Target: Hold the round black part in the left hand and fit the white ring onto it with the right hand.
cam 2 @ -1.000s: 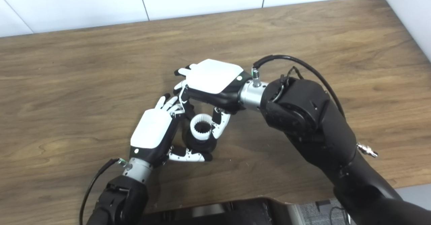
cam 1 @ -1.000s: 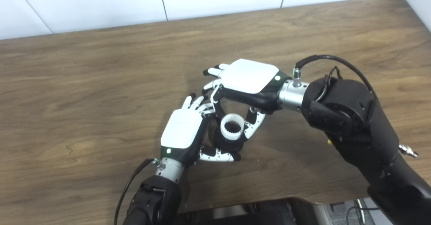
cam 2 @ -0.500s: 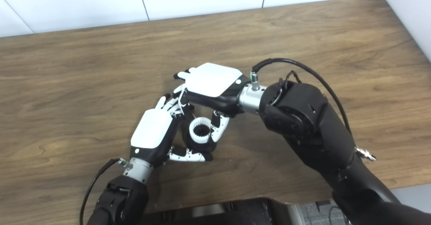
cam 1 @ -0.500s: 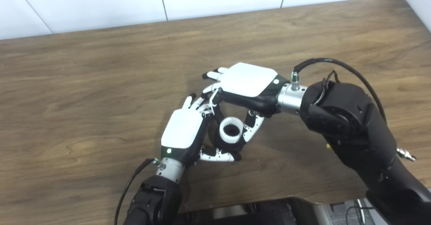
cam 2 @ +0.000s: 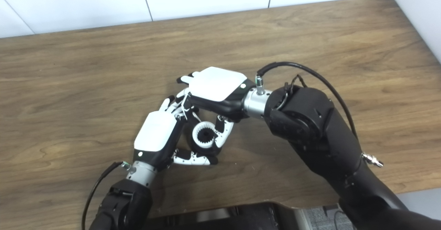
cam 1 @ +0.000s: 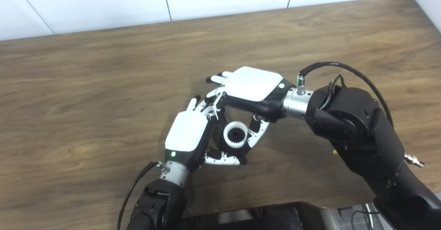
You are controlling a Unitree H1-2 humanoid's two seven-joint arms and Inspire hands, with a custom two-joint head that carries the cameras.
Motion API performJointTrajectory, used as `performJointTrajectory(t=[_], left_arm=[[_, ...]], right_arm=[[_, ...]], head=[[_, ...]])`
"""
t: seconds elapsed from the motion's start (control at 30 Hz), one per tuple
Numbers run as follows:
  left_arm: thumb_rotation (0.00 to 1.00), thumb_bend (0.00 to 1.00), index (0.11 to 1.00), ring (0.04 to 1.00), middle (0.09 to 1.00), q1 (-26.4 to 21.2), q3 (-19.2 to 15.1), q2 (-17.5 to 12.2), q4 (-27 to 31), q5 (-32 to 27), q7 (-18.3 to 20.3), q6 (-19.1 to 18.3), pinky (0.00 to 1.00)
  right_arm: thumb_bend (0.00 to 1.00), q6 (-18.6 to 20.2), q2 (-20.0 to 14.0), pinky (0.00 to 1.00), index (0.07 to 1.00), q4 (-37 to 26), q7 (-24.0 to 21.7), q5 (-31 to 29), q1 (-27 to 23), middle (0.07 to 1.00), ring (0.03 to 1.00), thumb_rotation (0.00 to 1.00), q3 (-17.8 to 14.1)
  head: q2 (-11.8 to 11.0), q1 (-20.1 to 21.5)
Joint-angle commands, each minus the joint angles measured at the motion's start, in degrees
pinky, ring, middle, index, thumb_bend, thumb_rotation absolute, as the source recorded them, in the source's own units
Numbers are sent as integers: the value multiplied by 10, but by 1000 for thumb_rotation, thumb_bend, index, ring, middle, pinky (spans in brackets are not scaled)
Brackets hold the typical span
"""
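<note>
In the left eye view, the left hand [cam 1: 187, 138] wraps its fingers around the round black plastic part [cam 1: 237, 149] low over the brown wooden table [cam 1: 86, 85], steadying it as a base. In the right eye view, the right hand [cam 2: 215, 89] pinches the toothed white plastic ring [cam 2: 204, 135] from above, seating it on that part.
</note>
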State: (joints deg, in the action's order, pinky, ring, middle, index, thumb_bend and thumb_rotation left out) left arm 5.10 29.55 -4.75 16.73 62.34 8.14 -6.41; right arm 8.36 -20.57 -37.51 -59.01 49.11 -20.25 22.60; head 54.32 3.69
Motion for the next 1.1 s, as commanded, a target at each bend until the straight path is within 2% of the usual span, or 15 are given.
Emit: performJointTrajectory(t=[0.0, 0.5, 0.93, 0.97, 1.0, 1.07], left_arm=[[50, 524, 483, 923, 803, -1, 4, 6, 12, 2, 12, -3, 1000], [52, 524, 483, 922, 798, 1, 6, 6, 22, 6, 23, -4, 1000], [52, 524, 483, 925, 797, 0, 5, 7, 19, 6, 19, -4, 1000], [52, 524, 483, 923, 798, 0, 5, 7, 19, 5, 19, -4, 1000], [52, 524, 483, 923, 799, 0, 5, 7, 19, 5, 19, -4, 1000], [51, 524, 483, 923, 800, -1, 6, 6, 18, 5, 19, -3, 1000]], right_arm=[[524, -9, 0, 1000, 485, -3, 14, 3, -9, 861, 1000, 134, -5], [524, -25, -9, 996, 485, 22, 39, 8, -4, 862, 998, 135, -13], [525, -27, -8, 1000, 491, 20, 40, 13, -3, 863, 995, 151, -15], [721, -27, -8, 1000, 551, 18, 38, 13, -3, 866, 997, 214, -15], [850, -27, -8, 1000, 595, 17, 37, 14, -4, 869, 999, 265, -14], [921, -28, -9, 1000, 628, 13, 31, 19, -6, 874, 1000, 308, -12]], head=[[0, 0], [2, -1], [3, 1], [3, 1], [3, 1], [2, 2]])
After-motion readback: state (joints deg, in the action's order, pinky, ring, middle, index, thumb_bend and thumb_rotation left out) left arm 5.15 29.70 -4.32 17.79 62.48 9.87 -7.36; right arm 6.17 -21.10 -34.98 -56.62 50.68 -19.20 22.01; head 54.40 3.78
